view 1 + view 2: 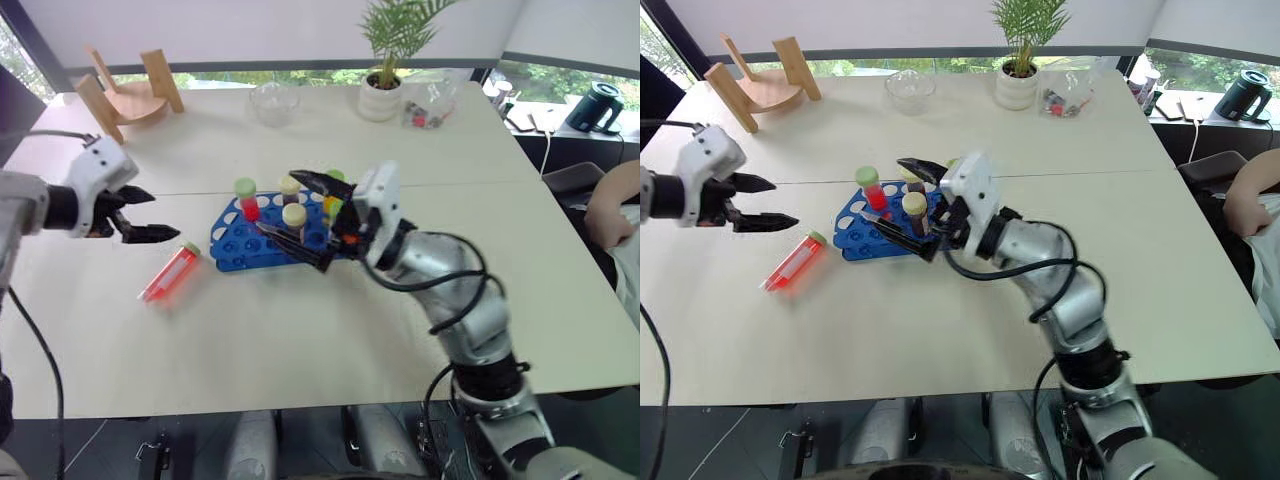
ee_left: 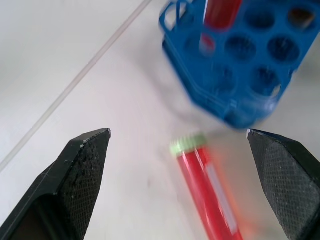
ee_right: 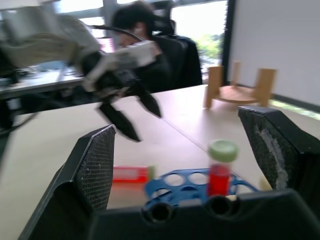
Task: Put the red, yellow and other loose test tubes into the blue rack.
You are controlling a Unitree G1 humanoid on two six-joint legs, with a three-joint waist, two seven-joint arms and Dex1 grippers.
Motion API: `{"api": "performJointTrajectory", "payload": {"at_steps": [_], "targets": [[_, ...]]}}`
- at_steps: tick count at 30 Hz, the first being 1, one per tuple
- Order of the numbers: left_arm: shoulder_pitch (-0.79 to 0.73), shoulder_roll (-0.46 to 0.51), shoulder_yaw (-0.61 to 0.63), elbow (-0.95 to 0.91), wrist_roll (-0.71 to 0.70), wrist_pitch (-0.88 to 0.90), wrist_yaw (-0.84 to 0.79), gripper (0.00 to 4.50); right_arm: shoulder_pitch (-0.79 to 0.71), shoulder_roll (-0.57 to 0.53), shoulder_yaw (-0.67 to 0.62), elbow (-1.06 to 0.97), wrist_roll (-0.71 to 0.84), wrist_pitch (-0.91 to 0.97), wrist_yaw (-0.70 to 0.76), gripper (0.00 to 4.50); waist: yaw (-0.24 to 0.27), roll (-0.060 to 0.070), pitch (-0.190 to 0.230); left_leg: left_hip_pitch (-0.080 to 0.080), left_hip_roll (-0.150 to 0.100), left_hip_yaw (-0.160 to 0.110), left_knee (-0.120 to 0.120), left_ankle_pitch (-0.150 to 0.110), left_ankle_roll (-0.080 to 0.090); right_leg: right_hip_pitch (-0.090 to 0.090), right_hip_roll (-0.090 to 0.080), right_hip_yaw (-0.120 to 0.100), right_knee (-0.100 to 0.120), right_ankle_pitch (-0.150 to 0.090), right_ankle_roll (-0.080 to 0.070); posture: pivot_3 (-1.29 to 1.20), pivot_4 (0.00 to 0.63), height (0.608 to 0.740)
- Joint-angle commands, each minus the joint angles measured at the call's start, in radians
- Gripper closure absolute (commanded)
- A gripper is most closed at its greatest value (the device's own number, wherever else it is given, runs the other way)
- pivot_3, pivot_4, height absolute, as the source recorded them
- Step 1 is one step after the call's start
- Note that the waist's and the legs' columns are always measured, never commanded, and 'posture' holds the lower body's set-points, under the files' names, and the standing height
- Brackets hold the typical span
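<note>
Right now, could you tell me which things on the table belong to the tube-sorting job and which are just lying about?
Job:
blue rack
tubes standing in the rack
loose red tube lying on the table

Lying about:
wooden stand
glass bowl
potted plant

One blue rack is seen, with one red tube and two cream-capped tubes standing in it; one red tube lies loose on the table.
</note>
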Motion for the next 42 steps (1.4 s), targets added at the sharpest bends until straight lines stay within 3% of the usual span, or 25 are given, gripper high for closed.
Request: {"api": "performJointTrajectory", "payload": {"at_steps": [1, 7, 16, 19, 24, 25, 28, 30, 34, 37, 40, 42], "targets": [[-0.099, 0.022, -0.154, 0.032, 0.082, 0.124, -0.143, 0.00, 0.002, -0.120, -0.026, -0.077, 0.174, 0.134, 0.146, 0.20, 0.000, 0.000, 0.000, 0.000, 0.000, 0.000, 0.000, 0.000, 0.000, 0.000, 0.000, 0.000, 0.000, 0.000, 0.000, 0.00, 0.150, 0.740], [-0.213, -0.061, -0.321, 0.152, 0.205, 0.177, -0.194, 0.00, -0.002, -0.264, 0.052, -0.103, 0.212, 0.191, 0.258, 0.20, -0.003, 0.000, 0.000, 0.000, 0.000, 0.000, 0.001, 0.000, 0.000, 0.000, 0.000, 0.000, 0.000, 0.000, 0.000, 0.00, 0.150, 0.740], [-0.251, -0.215, -0.392, 0.323, 0.317, 0.159, -0.139, 0.00, 0.006, -0.249, 0.050, -0.106, 0.195, 0.191, 0.181, 0.20, 0.002, -0.001, 0.000, -0.001, 0.000, -0.001, 0.001, 0.000, 0.000, -0.001, 0.000, 0.000, 0.000, 0.000, 0.000, 0.00, 0.150, 0.740], [-0.247, -0.294, -0.359, 0.382, 0.324, 0.118, -0.077, 0.90, 0.021, -0.233, 0.055, -0.134, 0.195, 0.195, 0.134, 0.15, 0.006, 0.000, 0.000, -0.001, 0.000, -0.001, 0.002, 0.000, 0.000, 0.000, -0.001, 0.000, 0.000, 0.000, 0.001, 0.00, 0.150, 0.740], [-0.249, -0.308, -0.389, 0.401, 0.366, 0.111, -0.101, 3.37, 0.040, -0.228, 0.063, -0.162, 0.204, 0.198, 0.104, 0.15, 0.002, 0.000, 0.000, -0.001, -0.001, -0.001, 0.002, 0.000, 0.000, 0.000, -0.001, 0.000, 0.000, 0.000, 0.001, 0.00, 0.150, 0.740], [-0.250, -0.310, -0.387, 0.403, 0.366, 0.119, -0.111, 3.64, 0.041, -0.230, 0.063, -0.161, 0.204, 0.196, 0.102, 0.15, 0.002, 0.000, 0.000, -0.001, -0.001, -0.001, 0.002, 0.000, 0.000, 0.000, -0.001, 0.000, 0.000, 0.000, 0.001, 0.00, 0.150, 0.740], [-0.255, -0.302, -0.368, 0.400, 0.366, 0.127, -0.125, 3.66, 0.049, -0.244, 0.057, -0.160, 0.203, 0.188, 0.105, 0.15, 0.002, 0.000, 0.000, -0.001, -0.001, -0.002, 0.002, 0.000, 0.000, 0.000, -0.001, 0.000, 0.001, 0.000, 0.001, 0.00, 0.150, 0.740], [-0.278, -0.277, -0.280, 0.424, 0.329, 0.084, -0.100, 3.66, 0.066, -0.268, 0.031, -0.162, 0.213, 0.183, 0.120, 0.15, 0.003, -0.001, 0.000, -0.001, -0.001, -0.001, 0.002, 0.000, 0.000, 0.000, -0.001, 0.000, 0.001, 0.000, 0.001, 0.00, 0.150, 0.740], [-0.206, -0.227, 0.117, 0.424, 0.083, -0.242, -0.044, 3.66, 0.105, -0.331, -0.097, -0.161, 0.358, 0.236, 0.164, 0.15, 0.001, -0.002, 0.001, -0.004, 0.000, -0.003, 0.003, 0.000, 0.000, -0.001, -0.001, -0.002, 0.000, 0.000, 0.001, 0.00, 0.150, 0.740], [-0.083, -0.237, 0.386, 0.284, -0.119, -0.113, -0.017, 3.66, 0.105, -0.361, -0.141, -0.122, 0.373, 0.240, 0.164, 0.15, -0.004, -0.002, 0.001, -0.003, 0.001, -0.001, 0.002, 0.000, 0.000, -0.002, -0.002, -0.001, 0.000, 0.000, 0.000, 0.00, 0.150, 0.740], [0.084, -0.368, 0.569, -0.054, -0.291, -0.005, 0.127, 3.66, 0.081, -0.375, -0.134, -0.066, 0.357, 0.245, 0.168, 0.15, 0.004, -0.002, 0.001, -0.002, 0.000, -0.002, 0.002, 0.000, 0.000, 0.000, -0.002, -0.001, 0.000, 0.000, 0.001, 0.00, 0.150, 0.740], [0.171, -0.470, 0.628, -0.226, -0.353, 0.004, 0.235, 3.66, 0.057, -0.377, -0.127, -0.022, 0.346, 0.245, 0.176, 0.15, 0.011, -0.002, 0.001, -0.001, 0.000, -0.003, 0.003, 0.000, 0.000, 0.003, -0.003, -0.002, 0.000, 0.000, 0.001, 0.00, 0.150, 0.740]]}}
